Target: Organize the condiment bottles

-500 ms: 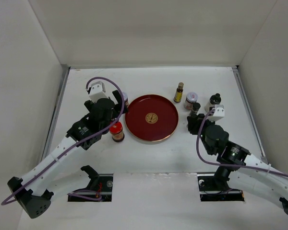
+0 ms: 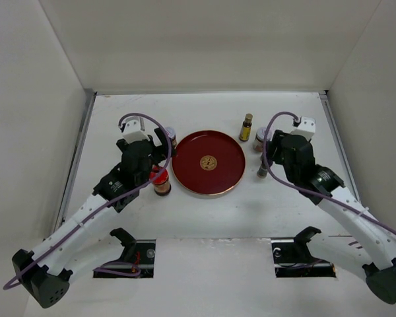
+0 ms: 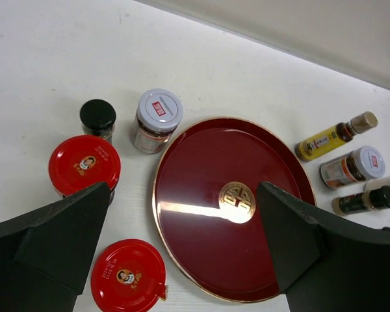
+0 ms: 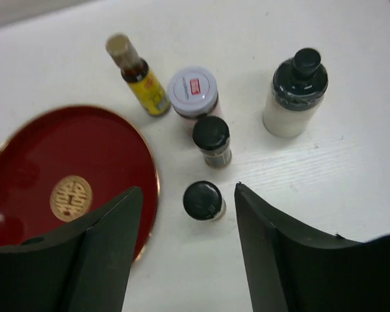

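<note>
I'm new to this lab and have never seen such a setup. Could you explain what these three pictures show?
These are two robot arms, a left arm and a right arm, bolted at the near edge of a white table. The overhead picture looks down on both. The other two come from a camera on each wrist, so the black wedges at the bottom are the left fingers and right fingers.

In the middle lies a round red tray with nothing on it. To its left stand two red-capped jars, a black-capped jar and a white-lidded jar. To its right are an amber bottle, a second white-lidded jar, two small black-capped bottles and a white-bodied bottle.

Both pairs of fingers are open, and nothing is held.
</note>
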You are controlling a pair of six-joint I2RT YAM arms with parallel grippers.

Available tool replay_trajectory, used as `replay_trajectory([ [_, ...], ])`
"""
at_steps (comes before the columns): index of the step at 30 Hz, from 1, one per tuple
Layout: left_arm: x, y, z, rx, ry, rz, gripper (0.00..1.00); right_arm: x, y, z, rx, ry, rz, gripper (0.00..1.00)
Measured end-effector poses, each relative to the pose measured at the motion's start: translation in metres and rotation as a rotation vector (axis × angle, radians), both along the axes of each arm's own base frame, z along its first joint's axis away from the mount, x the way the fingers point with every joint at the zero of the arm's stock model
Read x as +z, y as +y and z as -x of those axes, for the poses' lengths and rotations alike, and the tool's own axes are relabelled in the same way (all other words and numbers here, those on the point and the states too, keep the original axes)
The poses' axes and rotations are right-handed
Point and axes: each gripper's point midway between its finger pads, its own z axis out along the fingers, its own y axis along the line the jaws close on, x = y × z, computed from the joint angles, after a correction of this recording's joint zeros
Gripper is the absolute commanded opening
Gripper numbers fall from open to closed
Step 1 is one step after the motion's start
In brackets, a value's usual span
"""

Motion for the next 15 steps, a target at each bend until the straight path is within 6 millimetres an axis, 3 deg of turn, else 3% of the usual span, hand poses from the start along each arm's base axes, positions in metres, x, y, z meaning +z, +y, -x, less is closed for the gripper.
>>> replay_trajectory([
  [1, -0.002, -0.001, -0.001, -0.007, 0.0, 0.005, 0.97, -0.008, 0.001, -0.002, 0.008, 0.031, 0.016, 0.76],
  [4, -0.009, -0.008, 0.0, -0.036, 0.005, 0.024, 0.62, -0.028, 0.008, -0.003, 0.042, 0.109, 0.052, 0.8],
  [5, -0.01, -0.011, 0.0, -0.044, 0.005, 0.03, 0.56, -0.033, 0.009, -0.003, 0.049, 0.127, 0.059, 0.8],
  [12, -0.023, -0.029, 0.006, -0.109, 0.004, 0.05, 0.55, -0.06, 0.017, -0.008, 0.074, 0.208, 0.072, 0.76],
  [15, -0.019, -0.036, 0.007, -0.133, -0.016, 0.069, 0.56, -0.078, 0.015, -0.014, 0.065, 0.242, 0.074, 0.75],
])
